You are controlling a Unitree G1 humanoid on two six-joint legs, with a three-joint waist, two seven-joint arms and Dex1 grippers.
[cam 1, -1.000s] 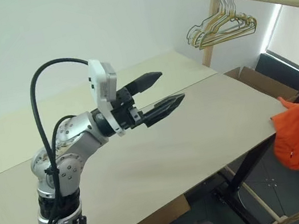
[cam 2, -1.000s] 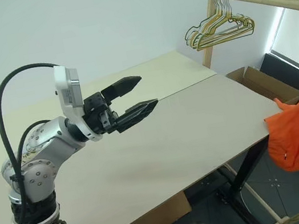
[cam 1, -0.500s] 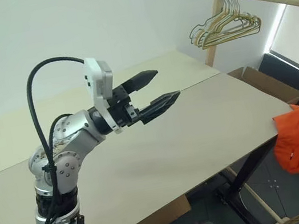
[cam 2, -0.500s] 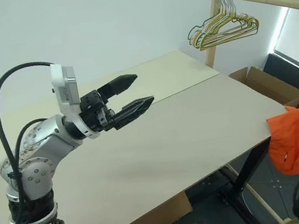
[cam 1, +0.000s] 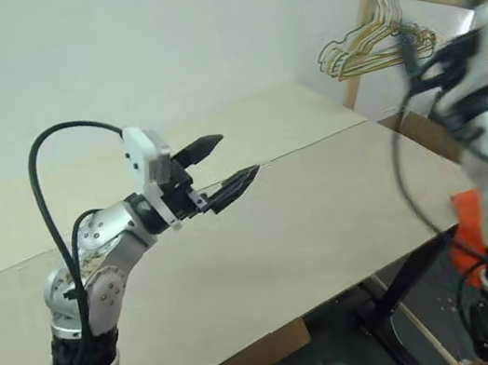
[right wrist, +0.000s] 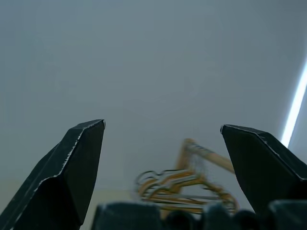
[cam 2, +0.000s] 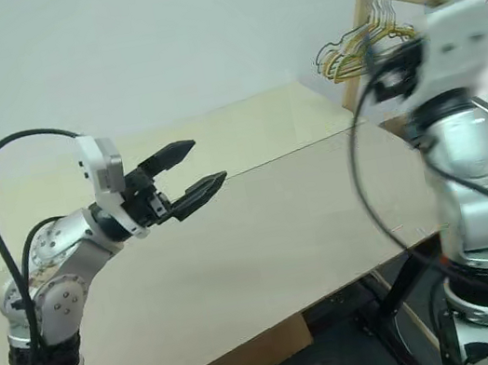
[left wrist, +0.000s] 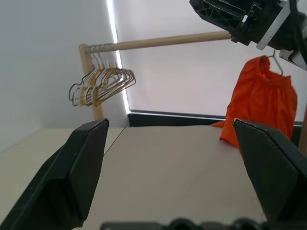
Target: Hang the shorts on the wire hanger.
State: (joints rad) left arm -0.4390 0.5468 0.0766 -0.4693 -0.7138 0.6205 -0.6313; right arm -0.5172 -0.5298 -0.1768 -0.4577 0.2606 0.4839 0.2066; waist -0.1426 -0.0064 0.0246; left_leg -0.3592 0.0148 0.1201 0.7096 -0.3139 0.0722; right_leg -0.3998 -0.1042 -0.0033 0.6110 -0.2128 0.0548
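The orange shorts (left wrist: 261, 103) hang past the table's far right corner, free of both grippers. A thin grey hook (left wrist: 275, 53), apparently the wire hanger's, rises from their waistband; the rest of it is hidden. In the eye views a strip of the shorts (cam 1: 467, 217) shows behind my raised right arm (cam 2: 456, 121). My left gripper (cam 1: 238, 154) is open and empty above the table (cam 1: 307, 219). My right gripper (right wrist: 163, 127) is open and empty, pointing up toward the hanger bunch.
A bunch of gold and green wire hangers (cam 1: 376, 39) hangs on a wooden rail (left wrist: 168, 41) at the back right. A cardboard box (cam 1: 416, 127) stands beyond the table's right edge. The table's black legs (cam 1: 403, 279) show below.
My right arm has swung up and left, now standing in front of the shorts. My left gripper has drifted a little left and down. Both stayed open.
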